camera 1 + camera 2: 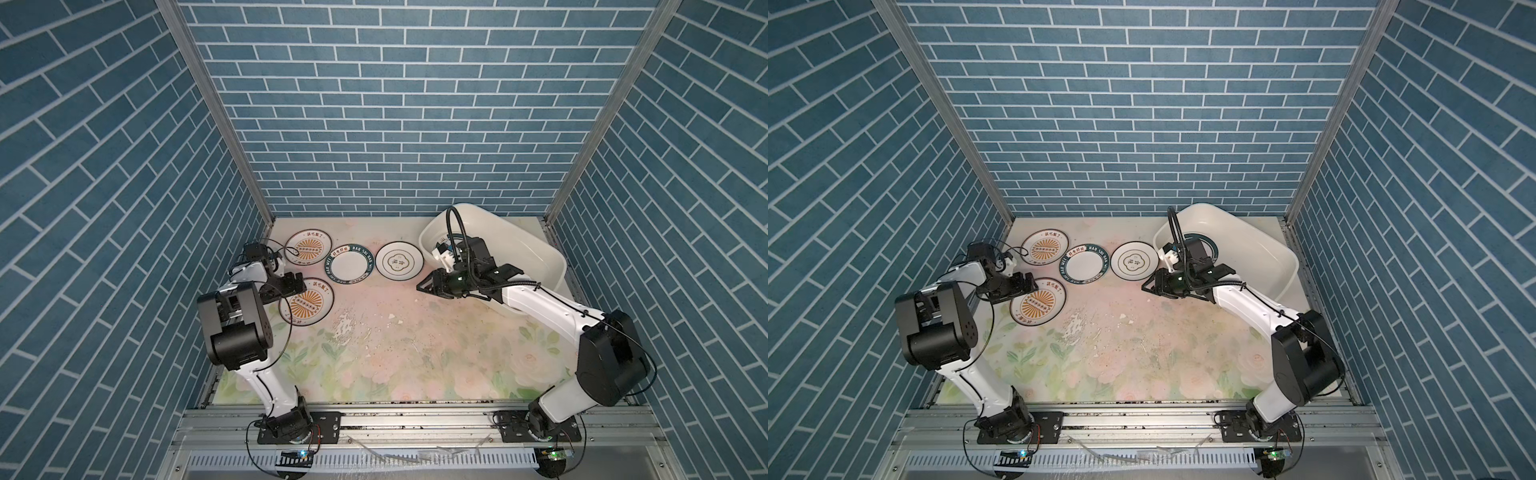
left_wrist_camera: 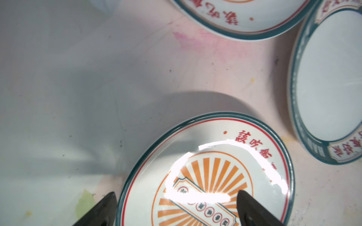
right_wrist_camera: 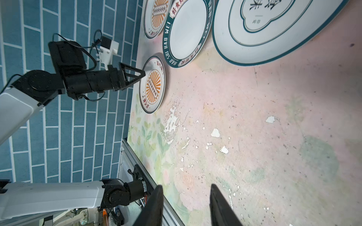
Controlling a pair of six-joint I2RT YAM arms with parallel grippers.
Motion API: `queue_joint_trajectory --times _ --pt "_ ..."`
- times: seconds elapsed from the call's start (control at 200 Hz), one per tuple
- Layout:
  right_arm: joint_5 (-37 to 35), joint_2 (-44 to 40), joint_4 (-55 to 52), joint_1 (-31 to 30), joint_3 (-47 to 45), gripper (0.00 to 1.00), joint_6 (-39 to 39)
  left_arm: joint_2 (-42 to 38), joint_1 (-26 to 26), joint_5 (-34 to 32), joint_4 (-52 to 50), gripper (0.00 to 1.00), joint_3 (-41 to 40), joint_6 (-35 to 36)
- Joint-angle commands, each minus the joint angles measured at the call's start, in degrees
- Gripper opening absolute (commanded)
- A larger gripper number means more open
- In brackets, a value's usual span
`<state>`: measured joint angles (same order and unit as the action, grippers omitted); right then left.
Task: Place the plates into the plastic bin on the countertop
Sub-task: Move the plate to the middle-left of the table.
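Observation:
Four plates lie on the flowered countertop (image 1: 395, 340): a far sunburst plate (image 1: 308, 248), a lettered-rim plate (image 1: 349, 263), a quatrefoil plate (image 1: 399, 260) and a near sunburst plate (image 1: 306, 306). My left gripper (image 1: 297, 282) is open and low over the near sunburst plate (image 2: 205, 176). In the left wrist view one finger is outside the rim and the other is over the orange centre. My right gripper (image 1: 422, 286) hangs open and holds nothing, just in front of the quatrefoil plate (image 3: 264, 29). The plastic bin (image 1: 519, 241) stands at the back right, and a green-ringed plate (image 1: 1210, 245) inside it is partly hidden by my right arm.
Blue brick-pattern walls close in the back and both sides. Worn white scuffs (image 1: 345, 328) mark the countertop's middle. A metal rail (image 1: 415, 419) carrying both arm bases runs along the front edge. The right arm's upper link reaches over the bin's front wall.

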<state>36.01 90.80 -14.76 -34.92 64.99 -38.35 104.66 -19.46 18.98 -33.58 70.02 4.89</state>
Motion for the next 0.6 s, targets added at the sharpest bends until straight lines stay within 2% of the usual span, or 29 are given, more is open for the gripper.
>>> queue_joint_trajectory --times 0.0,0.295,0.445,0.595 --pt "0.6 2.6 3.0 -2.0 -0.1 0.40 -1.5 0.6 1.6 4.7 -3.5 0.96 0.8 3.8" --pt "-0.3 10.4 14.8 -6.5 -1.5 0.39 -8.4 -3.5 5.5 5.4 -2.6 0.95 -2.0 6.6" --pt "-0.5 11.7 17.5 -7.2 -1.7 0.39 -9.8 -8.9 5.4 2.0 2.0 0.96 -1.7 5.0" --pt "-0.5 11.4 17.2 -7.2 -2.1 0.39 -9.4 -8.4 5.4 -3.2 1.3 0.99 0.4 5.9"
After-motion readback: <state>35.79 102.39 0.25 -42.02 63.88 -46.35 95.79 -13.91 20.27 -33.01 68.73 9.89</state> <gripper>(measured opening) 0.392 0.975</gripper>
